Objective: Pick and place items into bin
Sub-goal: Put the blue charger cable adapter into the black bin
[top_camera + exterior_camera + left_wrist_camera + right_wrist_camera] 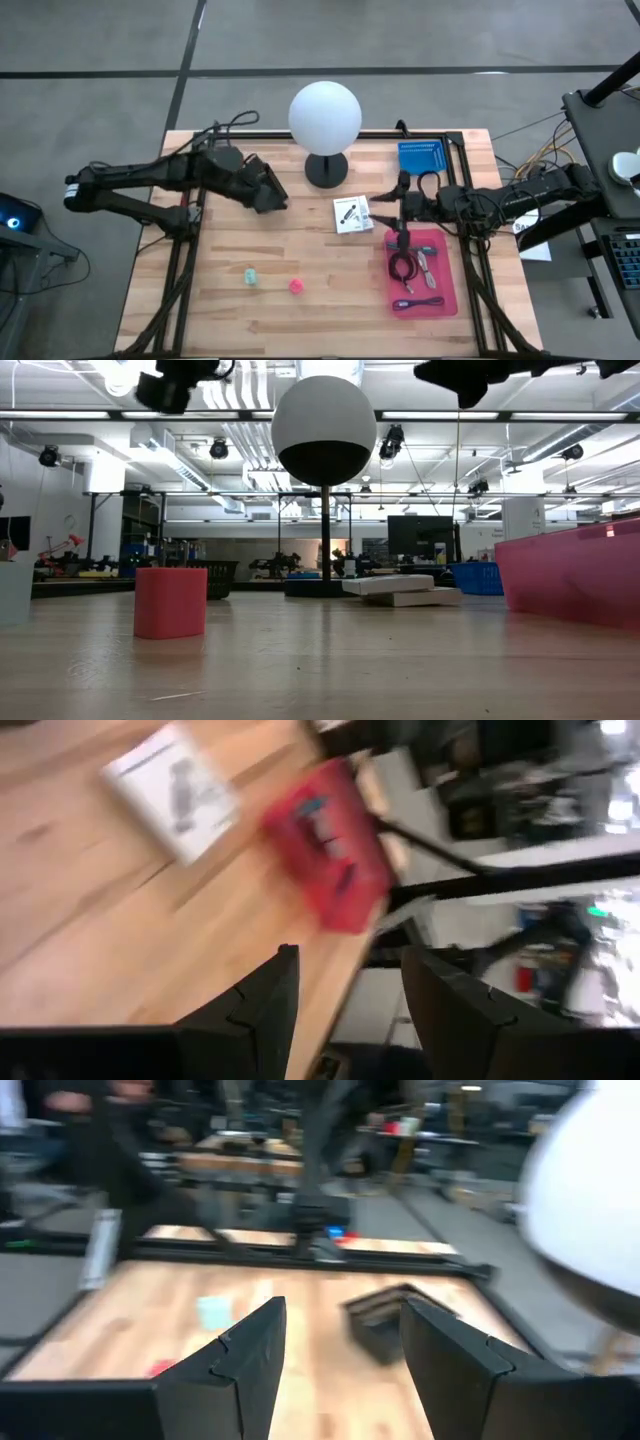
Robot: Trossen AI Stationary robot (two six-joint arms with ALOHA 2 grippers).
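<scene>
A wooden table (300, 250) is seen from above with both dark arms held over it. The left gripper (272, 190) is held above the table's left half, beside the black base of a white globe lamp (325, 117), and its fingers (262, 1005) are seen spread apart with nothing between them. The right gripper (385, 205) is held above the table just beside a white printed card (352, 214), and its fingers (245, 1360) are likewise seen parted and empty. The card is laid flat near the middle of the table, between the lamp's base and a pink bin (423, 272) that is set at the table's right side. Inside the bin a dark coiled cable (402, 267) is found at the end nearer the right gripper, a silvery metal piece (427, 268) is laid just beside it, and a purple cord (418, 302) is laid at the far end. A blue basket (420, 157) is placed at the back right corner of the table, well apart from the bin. Two small blocks are left on the bare wood in the front half of the table: a green block (251, 276) and, near it, a pink block (296, 286). In the low view the pink block (170, 602) is seen close to the camera, with the lamp (324, 430) and the card (400, 589) farther back.
</scene>
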